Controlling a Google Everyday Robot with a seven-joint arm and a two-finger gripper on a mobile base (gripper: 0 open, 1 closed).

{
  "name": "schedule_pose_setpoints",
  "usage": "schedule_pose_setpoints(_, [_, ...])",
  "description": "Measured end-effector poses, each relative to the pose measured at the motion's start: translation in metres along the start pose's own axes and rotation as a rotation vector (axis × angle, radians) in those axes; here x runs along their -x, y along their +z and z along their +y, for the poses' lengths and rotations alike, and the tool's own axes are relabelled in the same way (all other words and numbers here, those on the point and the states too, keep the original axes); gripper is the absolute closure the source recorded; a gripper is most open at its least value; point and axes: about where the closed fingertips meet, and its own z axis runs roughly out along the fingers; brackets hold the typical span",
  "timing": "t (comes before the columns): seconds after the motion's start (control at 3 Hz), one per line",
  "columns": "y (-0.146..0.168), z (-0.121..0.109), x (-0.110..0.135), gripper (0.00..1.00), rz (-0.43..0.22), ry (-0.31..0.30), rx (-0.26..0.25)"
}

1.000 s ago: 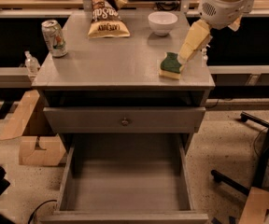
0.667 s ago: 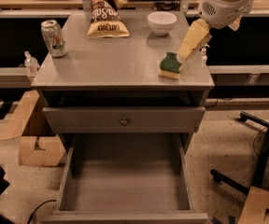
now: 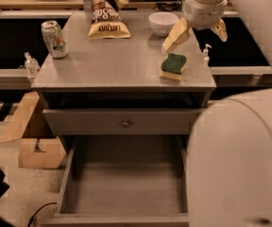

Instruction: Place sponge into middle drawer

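Observation:
The sponge (image 3: 174, 66), dark green over pale yellow, lies flat on the cabinet top (image 3: 107, 65) near its right front corner. My gripper (image 3: 197, 33) hangs above and just behind the sponge, open and empty, with one tan finger (image 3: 175, 36) pointing down toward the sponge and the other (image 3: 219, 30) off to the right. Neither touches it. The middle drawer (image 3: 126, 183) is pulled out below, a wide grey box with a bare floor. Above it is a shut drawer front with a small round knob (image 3: 125, 123).
A white bowl (image 3: 163, 22), a chip bag (image 3: 106, 18) and a soda can (image 3: 54, 39) stand on the cabinet top. A small pump bottle (image 3: 205, 55) is at its right edge. My arm's body (image 3: 240, 160) fills the lower right. Cardboard boxes (image 3: 32, 136) lie on the floor at left.
My gripper has shifted left, so it now sits behind the sponge with both fingers showing apart. A large part of my arm has come into the lower right. The sponge has not moved.

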Motion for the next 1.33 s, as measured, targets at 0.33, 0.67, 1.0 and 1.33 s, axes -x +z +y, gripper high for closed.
schedule_pose_setpoints(0.33, [0.019, -0.004, 0.019, 0.0, 0.025, 0.205, -0.026])
schedule_pose_setpoints(0.67, [0.043, 0.0, 0.019, 0.0, 0.07, 0.396, -0.005])
schedule_pose_setpoints(1.0, [0.074, 0.008, 0.017, 0.0, 0.102, 0.585, 0.051])
schedule_pose_setpoints(1.33, [0.091, 0.008, 0.017, 0.0, 0.098, 0.649, 0.053])
